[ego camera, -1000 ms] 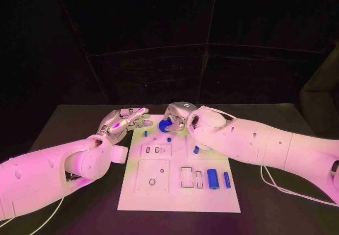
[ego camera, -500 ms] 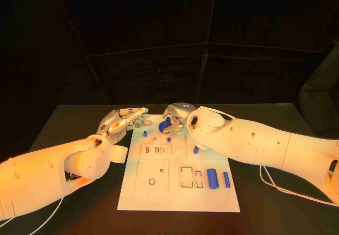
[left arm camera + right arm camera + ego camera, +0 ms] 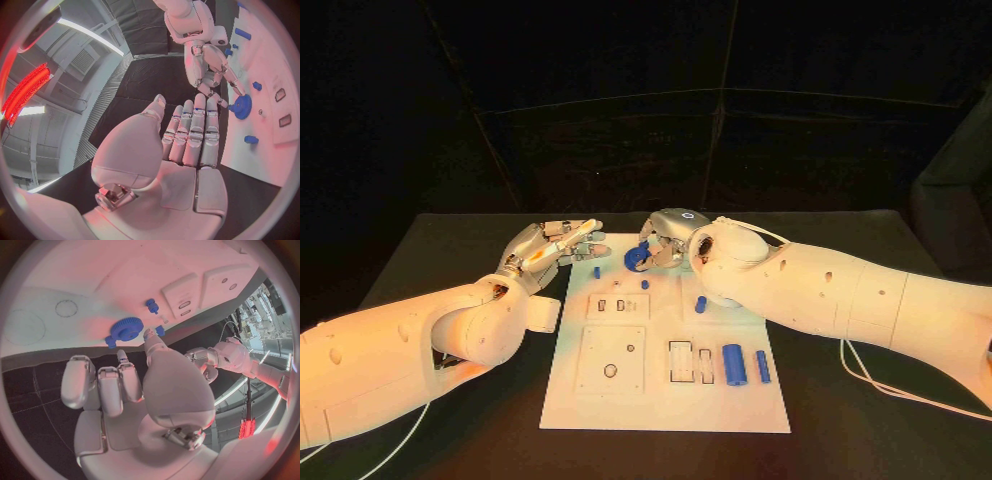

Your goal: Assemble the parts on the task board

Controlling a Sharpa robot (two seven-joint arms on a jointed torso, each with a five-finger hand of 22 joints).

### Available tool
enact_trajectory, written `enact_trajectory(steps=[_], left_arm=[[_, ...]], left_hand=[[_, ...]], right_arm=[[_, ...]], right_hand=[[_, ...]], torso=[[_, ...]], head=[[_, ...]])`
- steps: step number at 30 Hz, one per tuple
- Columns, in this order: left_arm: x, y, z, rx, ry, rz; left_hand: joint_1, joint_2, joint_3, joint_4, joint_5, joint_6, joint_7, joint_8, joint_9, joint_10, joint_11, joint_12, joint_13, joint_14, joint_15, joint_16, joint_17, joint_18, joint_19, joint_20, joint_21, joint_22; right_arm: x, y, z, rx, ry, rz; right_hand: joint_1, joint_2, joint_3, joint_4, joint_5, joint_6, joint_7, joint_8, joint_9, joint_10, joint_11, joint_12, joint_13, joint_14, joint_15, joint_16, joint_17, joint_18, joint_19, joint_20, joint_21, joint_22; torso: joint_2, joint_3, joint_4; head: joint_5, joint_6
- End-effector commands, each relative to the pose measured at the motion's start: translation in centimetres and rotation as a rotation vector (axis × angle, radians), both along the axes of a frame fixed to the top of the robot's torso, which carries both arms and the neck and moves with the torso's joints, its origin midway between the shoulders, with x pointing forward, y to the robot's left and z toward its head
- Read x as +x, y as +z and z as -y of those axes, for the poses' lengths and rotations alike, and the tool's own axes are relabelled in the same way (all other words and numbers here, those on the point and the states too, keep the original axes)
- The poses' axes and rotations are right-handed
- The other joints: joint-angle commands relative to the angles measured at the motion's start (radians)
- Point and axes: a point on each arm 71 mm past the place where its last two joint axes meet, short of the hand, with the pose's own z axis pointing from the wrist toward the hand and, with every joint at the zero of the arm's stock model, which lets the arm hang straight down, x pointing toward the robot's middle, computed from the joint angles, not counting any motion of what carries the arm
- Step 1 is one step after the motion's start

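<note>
The white rectangular task board (image 3: pixel 668 350) lay on the black tabletop (image 3: pixel 459 250), its long axis running away from the robot. At its far end sat a round blue toothed gear (image 3: pixel 636 258), lying flat on the board in the right wrist view (image 3: pixel 127 330). The silver right hand (image 3: pixel 668 235) hung just over it; the head view showed the thumb and a fingertip close to the gear. The right wrist view showed the thumb tip beside the gear's rim and the other fingers (image 3: pixel 100 385) curled short of it — whether any touched the gear could not be told. The silver left hand (image 3: pixel 557 245) hovered at the board's far left corner, holding nothing, its fingers (image 3: pixel 194 132) straight and side by side. Near the robot, two blue cylindrical pins (image 3: pixel 734 361) lay lengthwise along the board's right side.
</note>
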Motion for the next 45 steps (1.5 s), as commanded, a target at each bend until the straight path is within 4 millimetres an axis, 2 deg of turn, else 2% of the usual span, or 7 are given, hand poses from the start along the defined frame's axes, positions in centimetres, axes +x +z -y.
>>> enact_trajectory(steps=[1, 4, 9, 12, 18, 30, 45], left_arm=[[0.0, 0.2, 0.0, -0.008, -0.006, 0.008], [0.0, 0.2, -0.1, -0.008, -0.005, 0.008], [0.0, 0.2, -0.2, -0.007, -0.003, 0.008], [0.0, 0.2, -0.3, -0.006, 0.0, 0.008], [0.1, 0.1, -0.4, -0.004, 0.003, 0.008], [0.2, -0.1, -0.3, -0.002, 0.001, 0.004], [0.2, -0.4, -0.2, 0.002, -0.002, 0.0]], left_hand=[[0.0, 0.009, 0.001, -0.006, 0.001, 0.01, 0.0, -0.005, 0.0, 0.007, 0.001, -0.007, -0.001, 0.006, 0.001, -0.004, 0.001, 0.007, 0.007, 0.003, -0.004, -0.002], [0.0, 0.009, 0.001, -0.006, 0.001, 0.01, 0.0, -0.006, 0.0, 0.007, 0.001, -0.007, -0.001, 0.007, 0.001, -0.004, 0.001, 0.007, 0.007, 0.003, -0.005, -0.002], [0.001, 0.009, 0.001, -0.007, 0.001, 0.01, 0.0, -0.006, 0.0, 0.007, 0.001, -0.007, -0.001, 0.007, 0.001, -0.005, 0.001, 0.007, 0.008, 0.002, -0.005, -0.002], [0.002, 0.01, 0.001, -0.008, 0.001, 0.011, -0.001, -0.006, 0.0, 0.008, 0.001, -0.008, -0.001, 0.008, 0.001, -0.005, 0.001, 0.007, 0.008, 0.002, -0.005, -0.002], [0.002, 0.01, 0.001, -0.009, 0.001, 0.011, -0.001, -0.006, 0.0, 0.009, 0.001, -0.008, -0.001, 0.008, 0.001, -0.005, 0.002, 0.007, 0.009, 0.002, -0.005, -0.002], [0.005, 0.011, 0.002, -0.013, 0.001, 0.013, -0.002, -0.007, 0.0, 0.011, 0.0, -0.009, -0.001, 0.01, 0.0, -0.006, 0.002, 0.007, 0.01, 0.002, -0.006, -0.003], [0.006, 0.011, 0.003, -0.014, 0.001, 0.013, -0.002, -0.007, 0.0, 0.011, -0.001, -0.01, -0.001, 0.01, 0.0, -0.006, 0.002, 0.007, 0.011, 0.002, -0.006, -0.003]], right_arm=[[-0.5, 1.0, 1.2, 0.138, 0.003, 0.057], [-1.0, 1.4, 3.5, 0.211, 0.006, 0.059], [-1.5, 1.7, 8.4, 0.311, -0.007, 0.014], [-1.6, 1.6, 11.4, 0.344, -0.024, -0.019], [-1.3, 1.4, 15.2, 0.363, -0.043, -0.049], [-0.7, 0.4, 18.3, 0.35, -0.086, -0.081], [-0.9, -2.1, 19.3, 0.32, -0.109, -0.14]], right_hand=[[0.01, 0.016, -0.001, 0.004, 0.014, 0.013, -0.003, 0.006, 0.0, 0.009, 0.001, 0.004, 0.107, 0.077, 0.001, 0.005, 0.12, -0.008, 0.0, 0.003, 0.006, 0.001], [0.033, 0.027, 0.002, -0.008, 0.026, 0.03, -0.007, 0.011, 0.002, 0.008, -0.003, 0.002, 0.106, 0.076, -0.002, 0.005, 0.118, -0.008, 0.0, 0.0, 0.007, 0.002], [0.123, 0.036, 0.02, -0.079, 0.025, 0.066, -0.017, 0.022, 0.002, 0.006, -0.013, -0.002, 0.104, 0.078, -0.011, 0.007, 0.126, -0.009, 0.002, -0.009, 0.01, 0.007], [0.138, 0.031, 0.02, -0.099, 0.041, 0.076, -0.019, 0.024, 0.001, 0.001, -0.015, -0.01, 0.098, 0.077, -0.013, 0.005, 0.123, -0.009, 0.002, -0.01, 0.011, 0.008], [0.145, 0.021, 0.014, -0.116, 0.071, 0.093, -0.024, 0.026, 0.0, -0.005, -0.019, -0.018, 0.092, 0.075, -0.016, 0.002, 0.116, -0.006, -0.009, -0.01, 0.002, -0.009], [0.139, 0.018, 0.005, -0.124, 0.09, 0.077, -0.019, 0.011, -0.005, -0.008, -0.015, -0.022, 0.089, 0.076, -0.013, 0.002, 0.119, -0.006, -0.011, -0.01, 0.002, -0.008], [0.132, 0.017, -0.001, -0.124, 0.086, 0.071, -0.017, 0.006, -0.005, -0.01, -0.013, -0.025, 0.087, 0.076, -0.012, 0.002, 0.12, -0.006, -0.012, -0.009, 0.001, -0.01]], torso=[[0.0, 0.0017, -0.0044], [-0.001, -0.0005, -0.004], [-0.004, 0.0, -0.0154], [-0.004, 0.0034, -0.0273], [-0.004, 0.0113, -0.038], [-0.003, 0.0131, -0.0348], [-0.004, 0.0097, -0.0346]], head=[[0.001, 0.0], [-0.006, 0.002], [-0.006, 0.007], [-0.005, 0.01], [-0.007, 0.011], [-0.016, 0.007], [-0.02, 0.0]])
